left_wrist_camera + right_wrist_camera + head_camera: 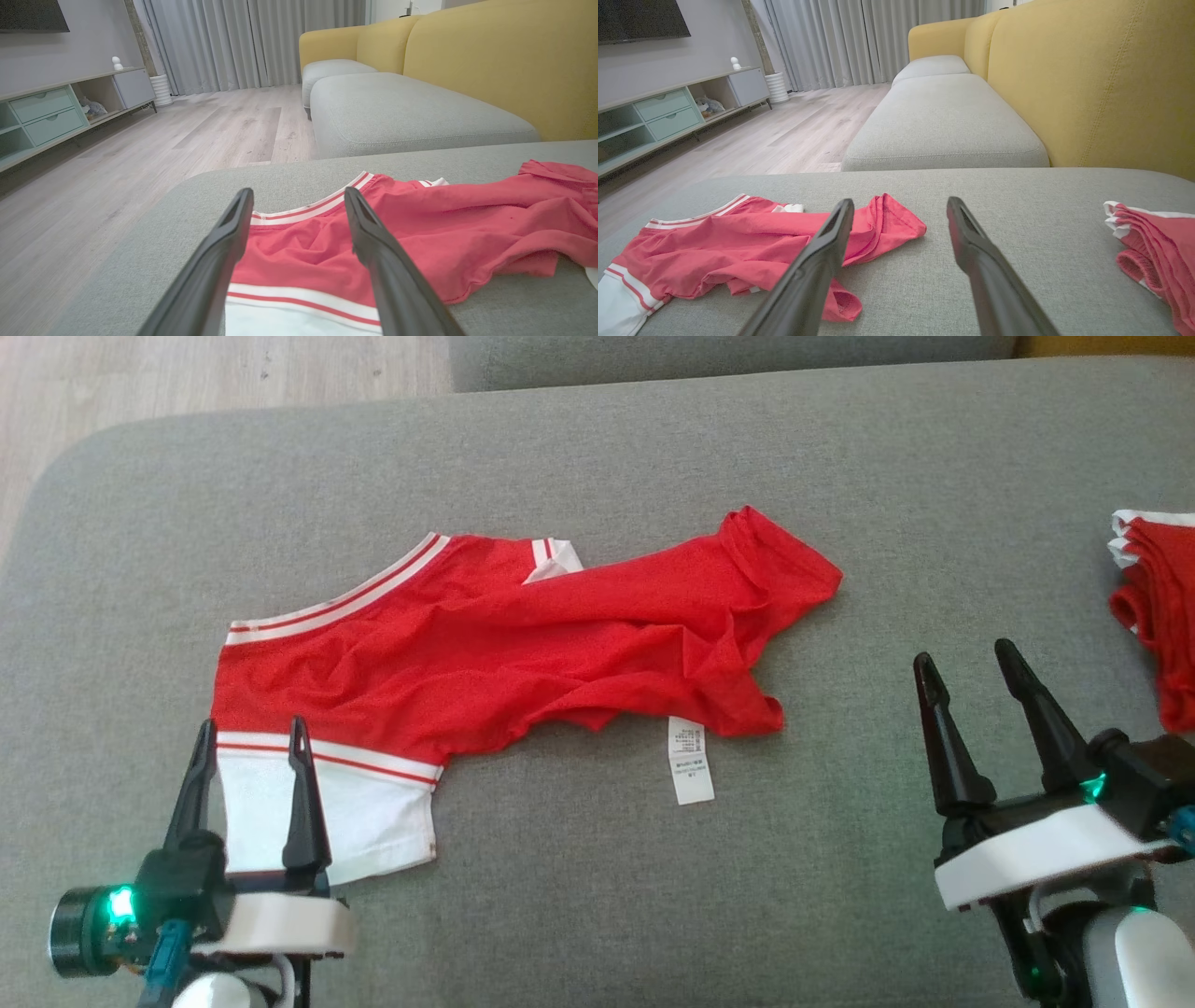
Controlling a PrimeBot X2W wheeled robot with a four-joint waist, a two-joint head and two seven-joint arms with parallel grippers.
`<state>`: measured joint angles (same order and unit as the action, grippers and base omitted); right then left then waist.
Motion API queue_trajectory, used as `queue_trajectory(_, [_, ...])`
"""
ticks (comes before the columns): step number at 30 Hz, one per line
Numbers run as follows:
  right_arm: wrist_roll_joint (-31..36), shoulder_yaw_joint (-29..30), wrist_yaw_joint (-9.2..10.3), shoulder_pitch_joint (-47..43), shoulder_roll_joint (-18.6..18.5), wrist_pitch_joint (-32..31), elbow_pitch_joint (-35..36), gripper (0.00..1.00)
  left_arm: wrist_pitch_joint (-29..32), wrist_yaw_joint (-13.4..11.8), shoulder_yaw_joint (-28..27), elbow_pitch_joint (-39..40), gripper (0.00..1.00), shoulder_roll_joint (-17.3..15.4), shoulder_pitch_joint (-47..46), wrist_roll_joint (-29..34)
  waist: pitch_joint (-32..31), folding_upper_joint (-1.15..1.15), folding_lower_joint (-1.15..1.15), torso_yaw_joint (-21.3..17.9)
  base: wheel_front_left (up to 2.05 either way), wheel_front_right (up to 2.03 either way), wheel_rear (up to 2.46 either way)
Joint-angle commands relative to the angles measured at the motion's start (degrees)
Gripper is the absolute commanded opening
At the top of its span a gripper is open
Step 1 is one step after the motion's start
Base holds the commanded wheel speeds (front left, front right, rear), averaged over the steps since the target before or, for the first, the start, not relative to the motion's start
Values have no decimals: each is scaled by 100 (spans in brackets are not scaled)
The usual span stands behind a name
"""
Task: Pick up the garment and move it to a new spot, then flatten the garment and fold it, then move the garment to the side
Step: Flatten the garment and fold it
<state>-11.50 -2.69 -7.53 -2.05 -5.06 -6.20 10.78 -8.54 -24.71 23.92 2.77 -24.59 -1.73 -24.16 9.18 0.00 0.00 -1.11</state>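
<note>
- Wooden floor [187,373] at the far upper left, beyond the rounded corner of the grey cushion [597,896] that carries everything.
- At the lower left, left pincer [251,723]: wide open, nothing between the two dark fingers, tips over the white end panel of the garment; cannot tell whether touching the cloth.
- From the left wrist, same left pincer [298,191] framing the red-and-white striped bands, jaws spread apart.
- Left of centre to centre, garment [485,653]: red with white striped trim, lying loose and wrinkled on the cushion, white panel nearest the robot at the left, one red end reaching up and right to a point.
- Same garment [444,233] running off to the right in the left wrist view, and lying at the lower left [728,252] in the right wrist view.
- Just right of centre, white care label [691,761], flat on the cushion, sticking out from the lower red edge.
- Further right, right pincer [963,653]: open and empty, above bare cushion, well apart from the garment.
- From the right wrist, right pincer [901,200] with the left finger crossing in front of the garment's red tip.
- At the far right edge, second red garment [1158,616], bunched in folds, apart from both pincers; also at the right [1153,242].
- Behind it, yellow backrest [1101,84].
</note>
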Motion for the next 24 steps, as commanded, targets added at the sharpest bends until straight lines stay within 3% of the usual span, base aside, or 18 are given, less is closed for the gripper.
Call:
queue_trajectory(1, [48,-114,4,22,-101,-28,258,100,6,-13,-231,197,100,-111,-145,12,2,0,0,6,0,0,0])
queue_trajectory(11, [-10,-232,4,12,-194,-250,145,100,42,52,-172,207,100,-90,-240,-48,13,0,0,37,0,0,0])
queue_trajectory(16, [-296,-919,4,274,-527,-489,-448,100,55,86,-93,196,100,-29,-366,-39,105,0,0,102,0,0,0])
queue_trajectory(24, [-703,-1888,4,1342,-796,-278,-1680,100,-57,228,51,22,100,155,-670,-56,252,0,0,354,0,0,0])
